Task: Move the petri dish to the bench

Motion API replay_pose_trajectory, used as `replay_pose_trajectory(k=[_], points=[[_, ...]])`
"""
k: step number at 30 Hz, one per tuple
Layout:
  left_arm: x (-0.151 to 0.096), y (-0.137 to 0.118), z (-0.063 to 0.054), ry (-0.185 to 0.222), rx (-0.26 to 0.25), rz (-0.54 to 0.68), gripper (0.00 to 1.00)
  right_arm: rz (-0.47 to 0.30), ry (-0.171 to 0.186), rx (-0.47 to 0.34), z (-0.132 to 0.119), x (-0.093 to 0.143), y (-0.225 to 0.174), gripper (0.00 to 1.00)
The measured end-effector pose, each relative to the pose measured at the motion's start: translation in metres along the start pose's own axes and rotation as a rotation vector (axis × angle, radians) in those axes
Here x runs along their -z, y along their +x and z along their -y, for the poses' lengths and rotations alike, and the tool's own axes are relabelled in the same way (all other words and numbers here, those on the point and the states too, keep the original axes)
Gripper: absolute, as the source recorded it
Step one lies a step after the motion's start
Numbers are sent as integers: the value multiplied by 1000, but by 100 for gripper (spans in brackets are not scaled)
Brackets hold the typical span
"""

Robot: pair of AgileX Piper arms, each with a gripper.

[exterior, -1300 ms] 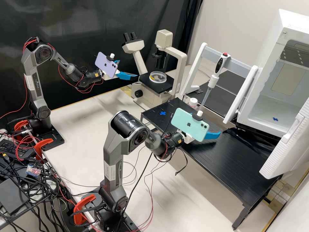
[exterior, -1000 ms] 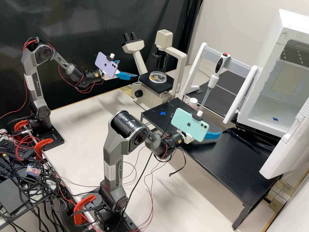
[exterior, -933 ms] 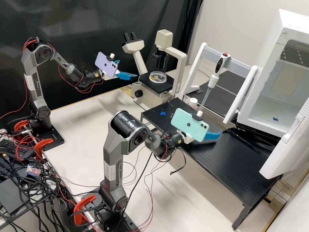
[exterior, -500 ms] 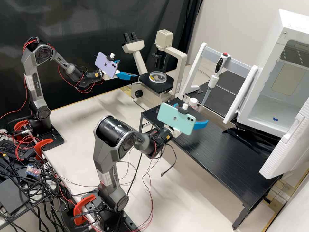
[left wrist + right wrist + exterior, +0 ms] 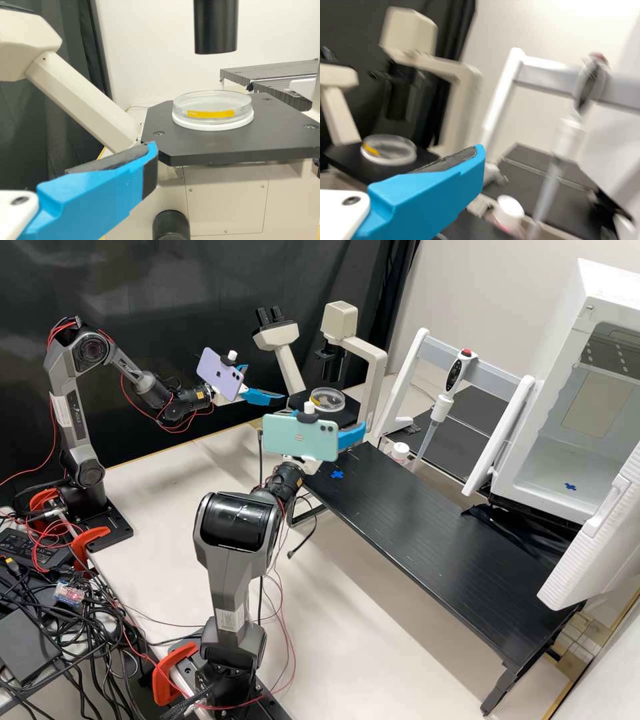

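Note:
The petri dish (image 5: 327,399), clear with a yellow label, rests on the microscope's black stage (image 5: 343,419). Left of that stage, in the high view, my left gripper (image 5: 267,383) is open and apart from the dish. My right gripper (image 5: 331,419), partly hidden by its mint phone, stands open in front of the stage. One finger of my left gripper (image 5: 151,157) lies before the stage edge, with the dish (image 5: 212,111) behind it. In the right wrist view, my right gripper (image 5: 479,157) shows one finger, and the blurred dish (image 5: 389,150) is farther off. The black bench (image 5: 440,533) carries a blue cross (image 5: 337,475).
The microscope's arm (image 5: 375,373) rises beside the dish, its black objective column (image 5: 215,27) above. A white-capped bottle (image 5: 400,452) and a pipette (image 5: 442,407) on a white stand are near the bench's far edge. An open white incubator (image 5: 567,460) stands right.
The right arm has swung left in the high view, bringing its open gripper from over the black bench to in front of the microscope stage. The left arm and dish are unmoved.

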State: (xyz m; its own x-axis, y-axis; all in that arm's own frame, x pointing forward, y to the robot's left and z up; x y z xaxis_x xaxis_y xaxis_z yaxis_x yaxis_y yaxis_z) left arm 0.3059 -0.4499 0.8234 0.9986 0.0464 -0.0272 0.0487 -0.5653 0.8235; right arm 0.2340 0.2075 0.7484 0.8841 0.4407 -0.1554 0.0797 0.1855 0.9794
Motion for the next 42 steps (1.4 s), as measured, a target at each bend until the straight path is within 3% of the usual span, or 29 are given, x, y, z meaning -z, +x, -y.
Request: replay_pose_trajectory(k=[8, 15, 23, 28, 36, 42], points=[[0, 0, 0, 0, 0, 0, 100, -37, -11, 77, 16, 47, 38, 100], [0, 0, 0, 0, 0, 0, 100, 2, 19, 147, 36, 64, 82, 100], [0, 0, 0, 0, 0, 0, 100, 85, 76, 238, 55, 50, 138, 100], [0, 0, 0, 0, 0, 0, 100, 121, 95, 245, 55, 33, 161, 100], [0, 0, 0, 0, 0, 0, 100, 174, 172, 280, 60, 21, 190, 100], [0, 0, 0, 0, 0, 0, 100, 214, 152, 317, 77, 15, 204, 100]])
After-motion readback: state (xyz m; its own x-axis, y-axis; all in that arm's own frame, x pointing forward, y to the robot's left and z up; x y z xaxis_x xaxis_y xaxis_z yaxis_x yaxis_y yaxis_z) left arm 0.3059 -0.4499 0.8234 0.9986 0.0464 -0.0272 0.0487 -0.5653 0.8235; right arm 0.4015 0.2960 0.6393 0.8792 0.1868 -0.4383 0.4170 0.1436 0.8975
